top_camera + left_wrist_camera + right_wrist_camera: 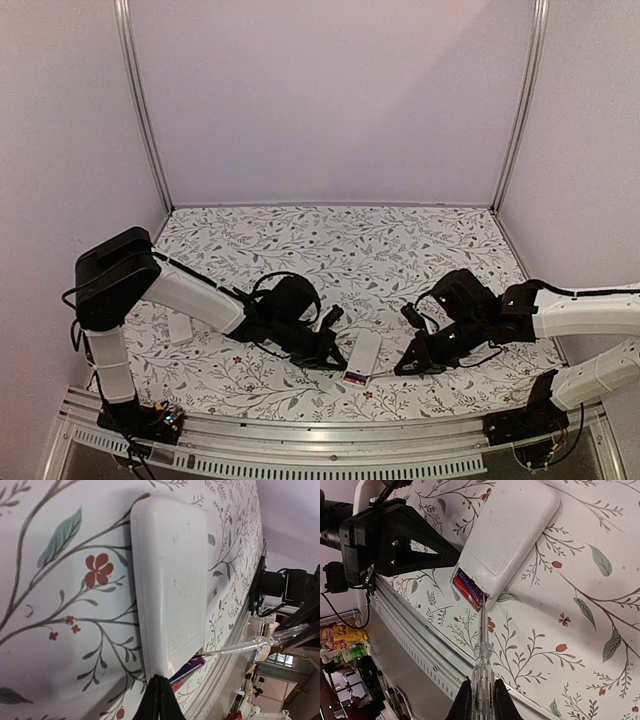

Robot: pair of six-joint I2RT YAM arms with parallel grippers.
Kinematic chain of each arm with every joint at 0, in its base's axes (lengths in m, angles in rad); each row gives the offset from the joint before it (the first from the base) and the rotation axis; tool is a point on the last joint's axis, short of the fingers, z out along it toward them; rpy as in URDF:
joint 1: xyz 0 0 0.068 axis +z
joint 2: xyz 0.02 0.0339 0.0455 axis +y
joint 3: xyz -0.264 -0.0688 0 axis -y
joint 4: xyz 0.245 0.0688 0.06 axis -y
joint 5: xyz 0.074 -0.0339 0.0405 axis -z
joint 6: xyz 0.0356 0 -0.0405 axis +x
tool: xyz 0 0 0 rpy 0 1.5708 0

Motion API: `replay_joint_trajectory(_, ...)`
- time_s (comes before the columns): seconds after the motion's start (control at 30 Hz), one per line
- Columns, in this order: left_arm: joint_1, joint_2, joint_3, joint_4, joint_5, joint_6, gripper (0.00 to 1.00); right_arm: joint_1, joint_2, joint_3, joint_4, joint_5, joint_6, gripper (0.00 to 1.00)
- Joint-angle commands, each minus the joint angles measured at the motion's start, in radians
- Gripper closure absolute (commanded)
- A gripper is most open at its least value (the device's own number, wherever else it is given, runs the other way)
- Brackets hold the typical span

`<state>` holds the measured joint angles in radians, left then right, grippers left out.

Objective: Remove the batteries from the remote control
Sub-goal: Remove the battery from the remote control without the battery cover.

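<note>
Where the flowered worktop (pixel 400 240) runs along its near edge, about midway between the left and right edges, one white remote control (pixel 512 535) lies back up, its open end turned toward that edge. Two batteries (pixel 468 589) show in the open compartment, side by side, one red and one dark purple (more may lie deeper in, but that cannot be told). The right gripper (pixel 481 696) has both fingers clamped on the handle of one clear stick tool (pixel 482 645), whose thin tip reaches the compartment's mouth at the batteries. The left gripper (pixel 158 687) has its two fingers pressed together with nothing seen between them, their point set against the remote's long side near the open end. One small flat white piece (pixel 180 327) lies apart near the left edge of the worktop, just beside the left arm.
</note>
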<state>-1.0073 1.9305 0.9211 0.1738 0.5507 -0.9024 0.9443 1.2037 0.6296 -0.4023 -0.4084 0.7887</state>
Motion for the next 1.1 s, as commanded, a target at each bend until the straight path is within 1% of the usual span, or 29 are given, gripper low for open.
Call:
replay_joint_trajectory(0.0,-0.015,0.022,0.009,-0.005,0.007,0.002,1.0,0.007,0.033,0.018,0.021,-0.061,-0.015,1.0)
replay_joint_trajectory(0.3,-0.017,0.02,0.01,-0.005,0.007,0.002,1.0,0.006,0.059,0.003,0.091,-0.086,-0.003,1.0)
replay_joint_trajectory(0.57,-0.017,0.018,0.01,-0.005,0.008,0.002,1.0,0.002,0.051,-0.076,0.29,-0.152,0.083,1.0)
replay_joint_trajectory(0.63,-0.016,0.018,0.009,-0.005,0.009,0.002,1.0,0.002,0.053,-0.086,0.306,-0.158,0.098,1.0)
replay_joint_trajectory(0.7,-0.016,0.016,0.009,-0.005,0.009,0.003,1.0,0.001,0.065,-0.088,0.292,-0.154,0.101,1.0)
replay_joint_trajectory(0.87,-0.016,0.01,0.009,-0.005,0.005,0.005,0.99,0.001,0.064,-0.047,0.191,-0.118,0.064,1.0)
replay_joint_trajectory(0.9,-0.017,0.007,0.009,-0.005,0.002,0.006,0.97,0.001,0.052,-0.028,0.175,-0.111,0.051,1.0)
replay_joint_trajectory(1.07,-0.013,-0.023,0.006,-0.008,-0.01,0.018,0.82,0.002,0.014,0.048,0.081,-0.075,0.007,1.0)
